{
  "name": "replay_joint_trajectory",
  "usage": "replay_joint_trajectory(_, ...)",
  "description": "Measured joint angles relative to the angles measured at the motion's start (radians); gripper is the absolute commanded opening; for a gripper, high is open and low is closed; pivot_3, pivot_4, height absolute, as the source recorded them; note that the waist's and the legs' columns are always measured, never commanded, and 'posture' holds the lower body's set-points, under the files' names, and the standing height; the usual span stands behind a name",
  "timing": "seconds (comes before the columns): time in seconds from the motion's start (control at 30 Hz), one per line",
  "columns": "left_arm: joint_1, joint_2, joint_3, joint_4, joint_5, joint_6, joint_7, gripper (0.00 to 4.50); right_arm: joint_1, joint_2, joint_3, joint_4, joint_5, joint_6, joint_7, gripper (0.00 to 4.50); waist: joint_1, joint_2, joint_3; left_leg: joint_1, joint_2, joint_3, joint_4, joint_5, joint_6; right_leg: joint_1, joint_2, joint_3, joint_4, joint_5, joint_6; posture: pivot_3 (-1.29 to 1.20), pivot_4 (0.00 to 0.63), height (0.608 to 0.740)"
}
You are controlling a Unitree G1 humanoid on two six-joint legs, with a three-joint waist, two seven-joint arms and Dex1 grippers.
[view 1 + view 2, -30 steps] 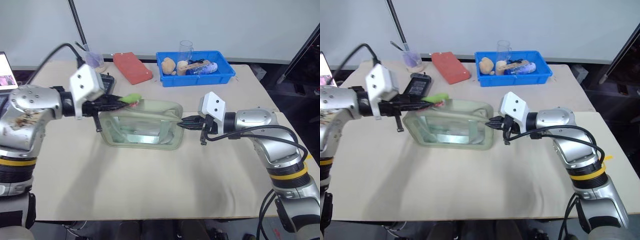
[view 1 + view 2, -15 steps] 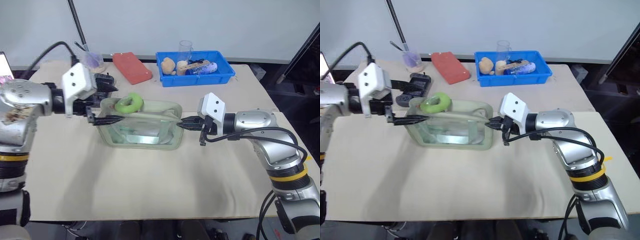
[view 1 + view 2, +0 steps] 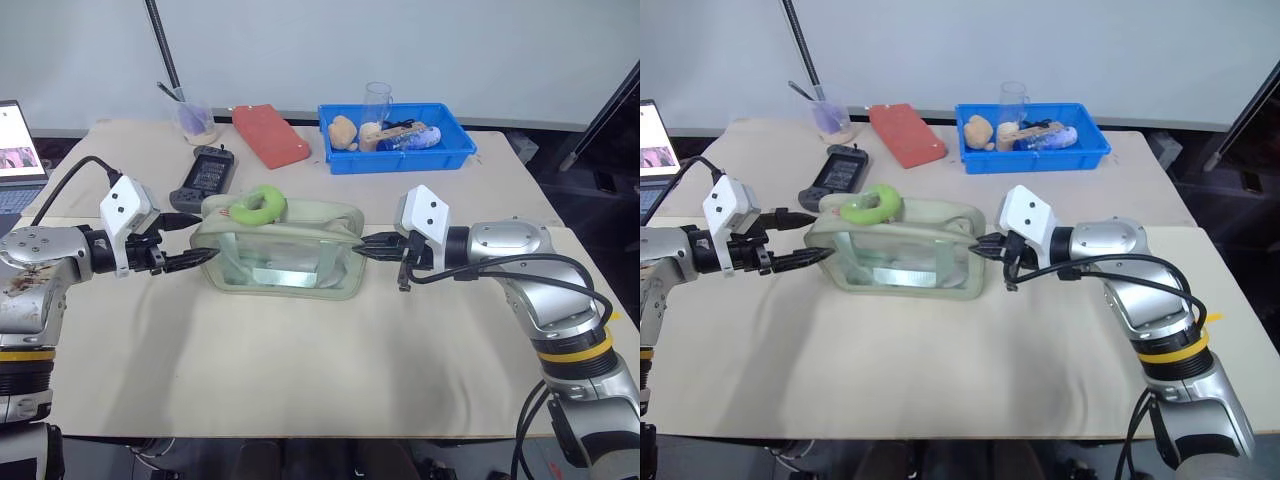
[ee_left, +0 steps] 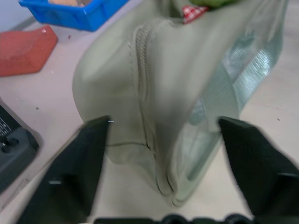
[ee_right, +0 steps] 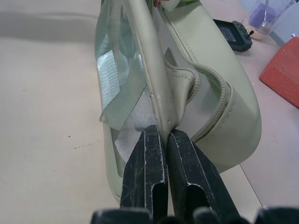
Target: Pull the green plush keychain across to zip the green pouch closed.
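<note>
The left hand [image 3: 197, 241] is reaching in low from the robot's left, nearly level, its two black fingers [image 4: 74, 172] spread apart just off the pouch's left end and gripping nothing. The right hand [image 3: 368, 247] is stretching in from the other side, also close to level, pinching the pale trim at the right end of the green pouch [image 3: 283, 247]; in the right wrist view the fingers [image 5: 148, 175] are pressing together on that seam.

One pouch is sitting mid-tabletop [image 3: 300, 370], its long axis running left to right between the two hands, clear window facing the robot. One green plush keychain [image 3: 258, 206] is lying flat on the pouch's top near the left end, ring hole facing up, a red checked tab [image 4: 190, 12] beside it.

Behind, I am counting one blue bin [image 3: 398, 139] holding a few small items, one clear glass [image 3: 376, 100] at the bin, one red block [image 3: 270, 135], one black handheld device [image 3: 206, 176], one small cup [image 3: 196, 122] with utensils, and one laptop [image 3: 18, 140] at the far left edge.
</note>
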Motion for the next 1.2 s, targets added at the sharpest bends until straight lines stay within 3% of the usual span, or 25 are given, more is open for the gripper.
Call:
replay_joint_trajectory(0.13, 0.0, -0.004, -0.001, -0.001, -0.003, -0.005, -0.004, 0.06, 0.0, 0.0, 0.0, -0.001, 0.0, 0.0, 0.0, 0.0, 0.0, 0.0, 0.0, 0.0, 0.0, 0.0, 0.0, 0.0, 0.0, 0.0, 0.0, 0.0, 0.0, 0.0, 0.0, 0.0, 0.15, 0.74)
replay_joint_trajectory(0.23, 0.0, -0.004, -0.001, -0.001, -0.003, -0.006, -0.004, 0.06, 0.0, 0.0, 0.0, -0.001, 0.0, 0.0, 0.001, 0.0, 0.0, 0.0, 0.0, 0.0, 0.0, 0.0, 0.0, 0.0, 0.0, 0.0, 0.0, 0.0, 0.0, 0.0, 0.0, 0.0, 0.15, 0.74)
replay_joint_trajectory(0.27, 0.0, -0.004, -0.001, -0.001, -0.003, -0.006, -0.003, 0.0, -0.002, 0.0, 0.0, -0.001, 0.001, 0.001, 0.003, 0.78, 0.0, 0.0, 0.0, 0.0, 0.0, 0.0, 0.0, 0.0, 0.0, 0.0, 0.0, 0.0, 0.0, 0.0, 0.0, 0.0, 0.15, 0.74)
replay_joint_trajectory(0.5, 0.003, -0.003, -0.003, -0.005, 0.004, -0.006, 0.001, 0.0, -0.136, -0.028, -0.002, 0.006, 0.03, 0.038, 0.073, 2.99, -0.001, 0.0, 0.0, 0.0, 0.0, 0.0, 0.0, 0.0, 0.0, 0.0, 0.0, 0.0, 0.0, 0.0, 0.0, 0.0, 0.15, 0.74)
replay_joint_trajectory(0.63, 0.008, 0.001, -0.003, -0.014, 0.005, -0.005, 0.001, 0.0, -0.273, 0.071, 0.0, 0.051, 0.037, 0.04, 0.046, 4.46, -0.003, 0.0, 0.0, 0.001, 0.0, 0.0, -0.001, 0.0, 0.0, -0.001, 0.0, 0.0, 0.001, 0.0, 0.0, 0.0, 0.15, 0.74)
replay_joint_trajectory(0.83, 0.013, -0.005, -0.009, -0.046, 0.005, 0.004, 0.017, 0.0, -0.402, 0.321, 0.141, 0.241, -0.051, 0.014, -0.056, 4.49, -0.005, 0.0, 0.0, -0.001, 0.0, 0.0, -0.001, 0.0, 0.0, -0.004, 0.0, 0.0, 0.007, 0.001, -0.005, 0.0, 0.15, 0.74)
replay_joint_trajectory(1.03, 0.019, -0.007, -0.009, -0.067, 0.001, 0.018, 0.025, 0.0, -0.456, 0.391, 0.191, 0.393, -0.118, -0.051, -0.064, 4.49, 0.0, 0.0, 0.0, -0.002, -0.001, 0.0, 0.0, 0.0, 0.0, -0.006, 0.0, 0.0, 0.008, 0.001, -0.005, 0.0, 0.15, 0.74)
replay_joint_trajectory(1.07, 0.019, -0.007, -0.009, -0.069, 0.001, 0.02, 0.027, 0.0, -0.457, 0.395, 0.191, 0.408, -0.125, -0.059, -0.064, 3.97, 0.0, 0.0, 0.0, -0.002, 0.0, -0.001, 0.0, 0.0, 0.0, -0.006, 0.0, 0.0, 0.008, 0.001, -0.006, 0.0, 0.15, 0.74)
replay_joint_trajectory(1.2, 0.037, -0.007, -0.003, -0.097, -0.007, 0.031, 0.036, 0.0, -0.457, 0.402, 0.193, 0.435, -0.139, -0.064, -0.058, 2.73, -0.003, 0.0, 0.0, -0.003, 0.0, 0.0, 0.0, 0.0, 0.0, -0.006, 0.0, 0.0, 0.009, 0.001, -0.006, 0.0, 0.15, 0.74)
